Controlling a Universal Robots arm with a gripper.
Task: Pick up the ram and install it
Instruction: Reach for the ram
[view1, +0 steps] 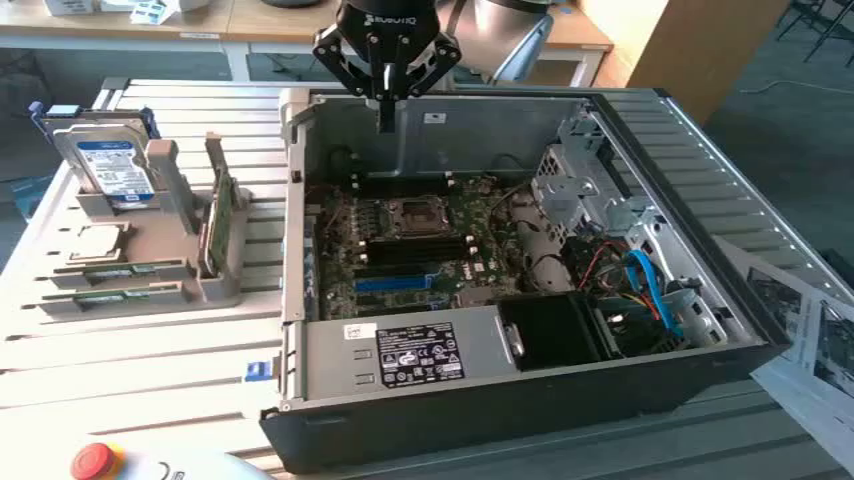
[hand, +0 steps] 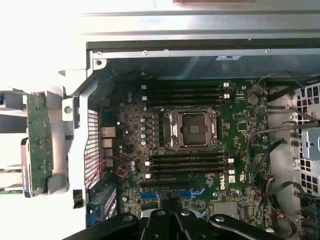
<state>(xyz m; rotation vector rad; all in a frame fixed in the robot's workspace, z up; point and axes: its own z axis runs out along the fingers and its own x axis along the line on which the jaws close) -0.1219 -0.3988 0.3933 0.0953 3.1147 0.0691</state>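
An open computer case (view1: 534, 405) lies on its side on a pale slatted table (view1: 134, 350); inside it a green motherboard (view1: 400, 255) faces up, with an empty CPU socket (view1: 416, 215) near its middle; a silver power supply (view1: 400, 355) with a black label sits along the case's near wall; just to the exterior view's right of it stands a black box (view1: 561, 328); a blue cable (view1: 650, 285) curves past a silver drive cage (view1: 581, 190).

To the exterior view's left, a hard drive (view1: 110, 165) with a blue-white label stands upright in a grey holder (view1: 200, 285); a square metal CPU chip (view1: 94, 242) lies flat below it; a red button (view1: 94, 460) sits at the near edge; printed papers (view1: 814, 350) lie at the exterior view's right.
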